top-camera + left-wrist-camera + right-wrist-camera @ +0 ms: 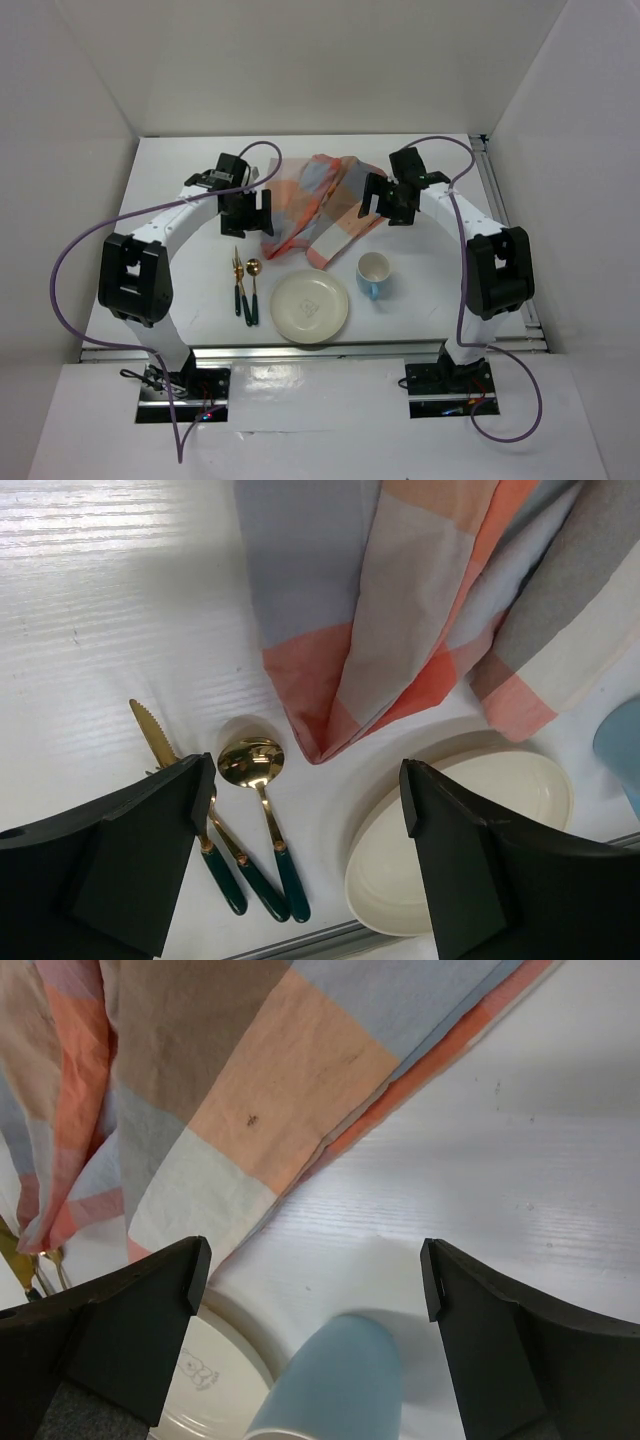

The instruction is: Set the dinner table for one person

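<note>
Here — one plate (310, 307), one dinner table (420, 320)

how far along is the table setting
Placed: round cream plate, light blue mug on its right, gold green-handled cutlery on its left. In hand: nothing; left gripper and right gripper are open beside the crumpled orange-and-blue-grey checked cloth. Left: probably tidying that cloth.

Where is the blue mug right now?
In the top view, the light blue ceramic mug stands upright right of the round cream plate, on the near side of the orange-and-blue-grey checked cloth.
</note>
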`<state>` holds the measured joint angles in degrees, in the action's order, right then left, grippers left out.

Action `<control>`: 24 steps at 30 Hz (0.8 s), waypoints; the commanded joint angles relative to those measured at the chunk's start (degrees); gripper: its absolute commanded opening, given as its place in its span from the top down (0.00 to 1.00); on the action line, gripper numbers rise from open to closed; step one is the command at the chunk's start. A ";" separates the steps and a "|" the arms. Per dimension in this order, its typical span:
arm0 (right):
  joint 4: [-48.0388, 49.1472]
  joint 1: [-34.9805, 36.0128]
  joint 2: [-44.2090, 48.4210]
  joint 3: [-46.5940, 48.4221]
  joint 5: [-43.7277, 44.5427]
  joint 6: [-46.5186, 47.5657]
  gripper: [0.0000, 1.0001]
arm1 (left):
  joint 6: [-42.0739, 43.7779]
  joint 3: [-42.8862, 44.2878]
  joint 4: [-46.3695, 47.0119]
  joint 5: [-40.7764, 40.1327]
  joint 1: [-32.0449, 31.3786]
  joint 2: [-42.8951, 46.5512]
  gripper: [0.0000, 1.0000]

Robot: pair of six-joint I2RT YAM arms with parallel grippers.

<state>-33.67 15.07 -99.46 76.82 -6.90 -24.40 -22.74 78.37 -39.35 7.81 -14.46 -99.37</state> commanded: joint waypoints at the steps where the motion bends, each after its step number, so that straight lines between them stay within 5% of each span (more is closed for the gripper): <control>1: 2.12 -0.30 1.99 -0.87 0.04 -0.90 0.00 | -0.46 0.47 0.68 1.50 0.40 2.42 0.07; 13: 2.65 2.41 2.60 -0.35 -0.49 2.86 0.00 | -4.05 -1.64 0.15 1.24 0.40 4.19 0.11; 24: 6.15 16.91 1.55 3.08 6.80 11.57 0.00 | -16.28 -14.03 7.71 7.13 0.40 11.48 0.13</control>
<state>-31.20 30.11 -99.44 77.08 -3.22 -15.88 -34.92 65.04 -36.03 12.27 -14.37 -89.52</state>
